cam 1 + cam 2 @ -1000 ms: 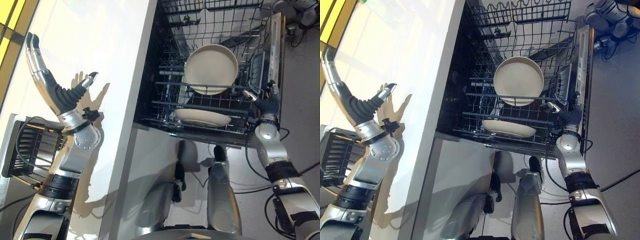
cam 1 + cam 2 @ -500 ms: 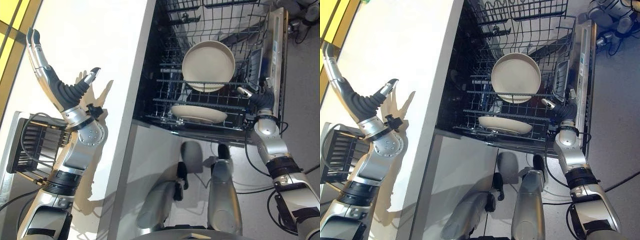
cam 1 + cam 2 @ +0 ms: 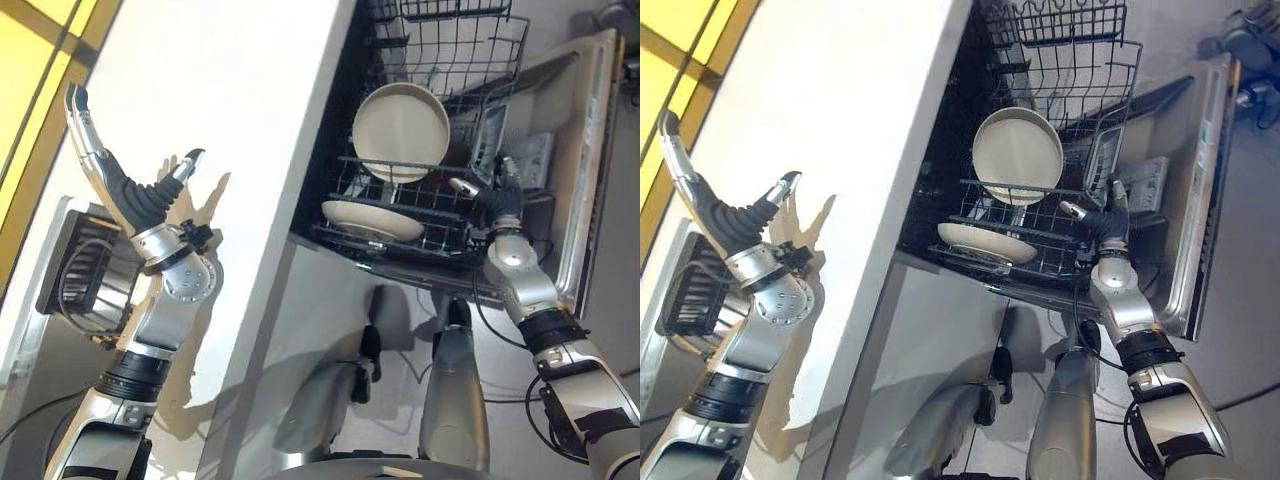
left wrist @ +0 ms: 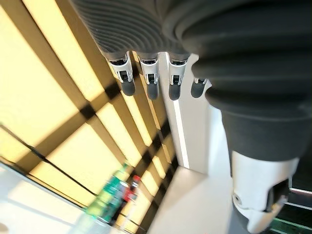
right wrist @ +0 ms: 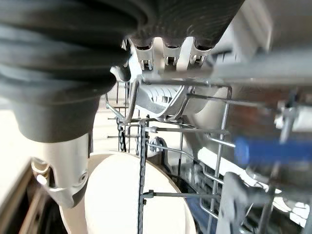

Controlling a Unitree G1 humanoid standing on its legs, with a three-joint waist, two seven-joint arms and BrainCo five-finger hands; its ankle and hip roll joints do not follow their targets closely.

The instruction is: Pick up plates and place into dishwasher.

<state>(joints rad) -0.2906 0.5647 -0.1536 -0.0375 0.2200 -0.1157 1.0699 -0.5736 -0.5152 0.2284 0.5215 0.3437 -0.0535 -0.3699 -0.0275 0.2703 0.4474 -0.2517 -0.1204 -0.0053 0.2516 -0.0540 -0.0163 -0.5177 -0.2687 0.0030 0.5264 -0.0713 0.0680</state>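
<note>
One cream plate lies face up in the dishwasher's lower rack. A second cream plate lies tilted near the rack's front edge. My right hand is at the rack's front right corner. Its thumb is stretched out and its straight fingers rest against the rack's top wire, holding nothing. The face-up plate shows just past this hand. My left hand is raised above the white counter, open and empty, its fingers straight.
The dishwasher door lies open to the right of the rack. A black wire dish basket sits on the counter's left end beside my left arm. Bottles stand far off by yellow wall panels.
The whole picture has shifted, so the camera moved. My right hand stays at the rack's front right corner and my left hand stays raised. Both plates have slid left with the rack, toward the counter.
</note>
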